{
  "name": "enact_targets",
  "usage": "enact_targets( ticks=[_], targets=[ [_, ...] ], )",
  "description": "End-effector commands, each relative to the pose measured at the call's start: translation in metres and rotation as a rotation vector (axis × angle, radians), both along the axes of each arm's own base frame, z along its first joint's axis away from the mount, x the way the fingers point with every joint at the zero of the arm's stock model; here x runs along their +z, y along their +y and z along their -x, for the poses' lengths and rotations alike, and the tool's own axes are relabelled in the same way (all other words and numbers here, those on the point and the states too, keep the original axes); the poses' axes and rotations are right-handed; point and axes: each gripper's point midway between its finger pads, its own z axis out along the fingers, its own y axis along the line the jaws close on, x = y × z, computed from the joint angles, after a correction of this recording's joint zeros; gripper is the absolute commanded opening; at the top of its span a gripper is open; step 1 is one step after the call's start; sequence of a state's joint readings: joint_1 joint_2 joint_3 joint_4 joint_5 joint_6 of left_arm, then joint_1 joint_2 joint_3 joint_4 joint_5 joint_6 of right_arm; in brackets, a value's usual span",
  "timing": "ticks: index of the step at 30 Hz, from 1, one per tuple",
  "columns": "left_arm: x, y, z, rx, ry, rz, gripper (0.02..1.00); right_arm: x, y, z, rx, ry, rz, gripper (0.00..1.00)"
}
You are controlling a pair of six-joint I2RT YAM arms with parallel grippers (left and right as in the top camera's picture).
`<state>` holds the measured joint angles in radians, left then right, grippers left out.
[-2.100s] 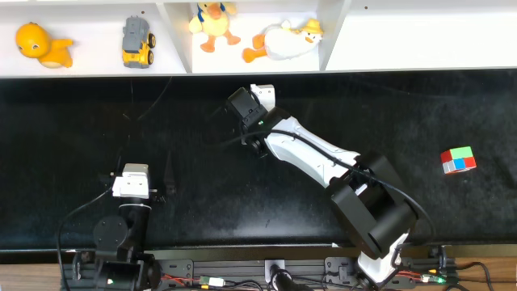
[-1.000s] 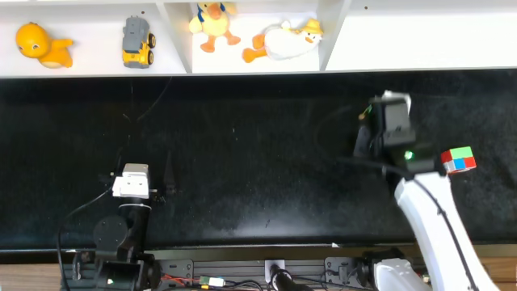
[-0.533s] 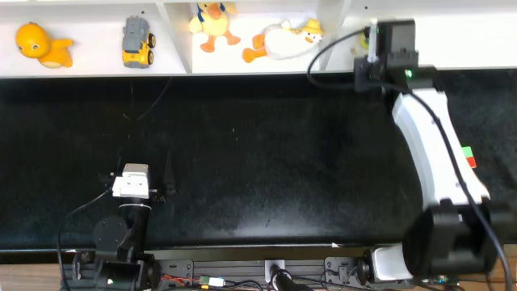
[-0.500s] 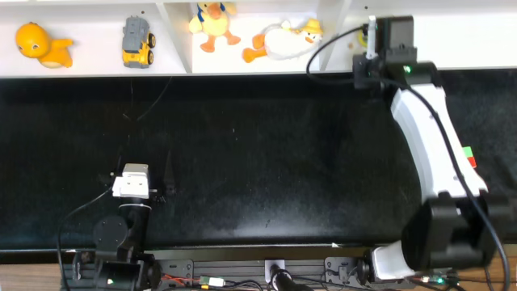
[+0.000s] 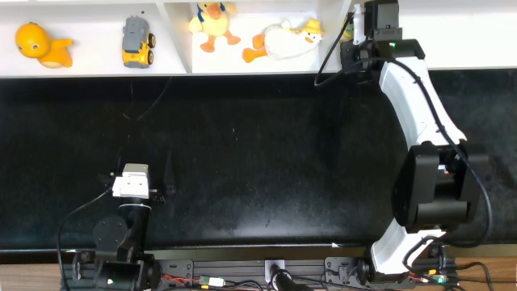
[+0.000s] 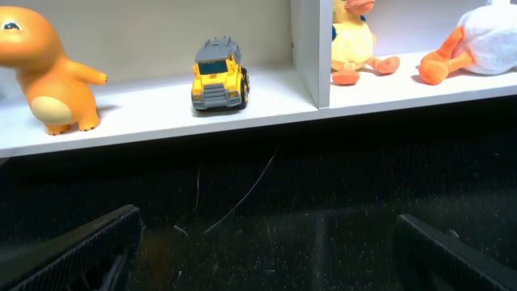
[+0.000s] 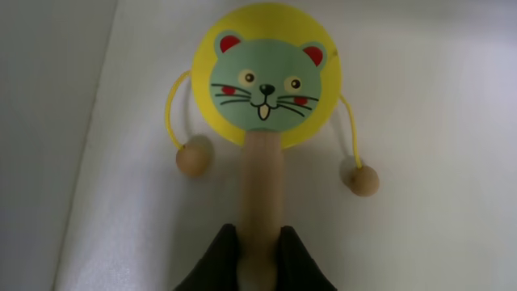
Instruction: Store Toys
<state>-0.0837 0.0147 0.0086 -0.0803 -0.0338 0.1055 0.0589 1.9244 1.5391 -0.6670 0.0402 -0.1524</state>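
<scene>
I see smooth bare wood on the handle of the rattle drum, matt paint on its face, a smooth matt white shelf, a rough black table cover and a smooth plastic truck.

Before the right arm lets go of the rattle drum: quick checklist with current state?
1. Right gripper fingers shut on the rattle drum handle: ok.
2. Drum over the white shelf floor, not the black mat: ok.
3. Drum resting on that floor: cannot tell.
4. Both string beads apart from the compartment wall: ok.
5. Left gripper open, well away, over the mat: ok.
</scene>
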Motion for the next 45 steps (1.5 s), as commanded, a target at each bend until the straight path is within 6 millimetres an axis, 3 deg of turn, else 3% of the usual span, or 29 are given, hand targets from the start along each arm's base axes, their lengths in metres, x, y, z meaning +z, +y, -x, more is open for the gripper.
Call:
enact_targets(
  ticks=[1,10,14,22,27,35,39,45],
  targets=[
    [0.001,-0.001,0.001,-0.008,-0.008,-0.009,0.998,0.004,0.004,-0.007,0.003,-0.012,-0.025,0.356],
    [0.001,-0.001,0.001,-0.008,-0.008,-0.009,0.998,0.022,-0.007,0.021,-0.028,0.034,0.037,0.987],
    [0.001,-0.001,0.001,-0.008,-0.008,-0.009,0.998,0.029,-0.022,0.048,-0.069,0.043,0.098,0.998],
    [0.001,-0.001,0.001,-0.008,-0.008,-0.009,0.998,0.039,-0.036,0.146,-0.093,0.027,0.118,0.998],
    [0.001,-0.001,0.001,-0.008,-0.008,-0.009,0.998,0.044,-0.038,0.191,-0.089,0.061,0.118,0.996],
    [0.001,-0.001,0.001,-0.008,-0.008,-0.009,0.998,0.044,-0.038,0.198,-0.089,0.079,0.120,0.996],
    [0.001,-0.001,0.001,-0.008,-0.008,-0.009,0.998,0.050,-0.029,0.183,-0.071,0.011,0.067,0.996],
    [0.001,-0.001,0.001,-0.008,-0.008,-0.009,0.998,0.040,-0.068,0.200,-0.021,-0.007,0.122,0.998]
  ],
)
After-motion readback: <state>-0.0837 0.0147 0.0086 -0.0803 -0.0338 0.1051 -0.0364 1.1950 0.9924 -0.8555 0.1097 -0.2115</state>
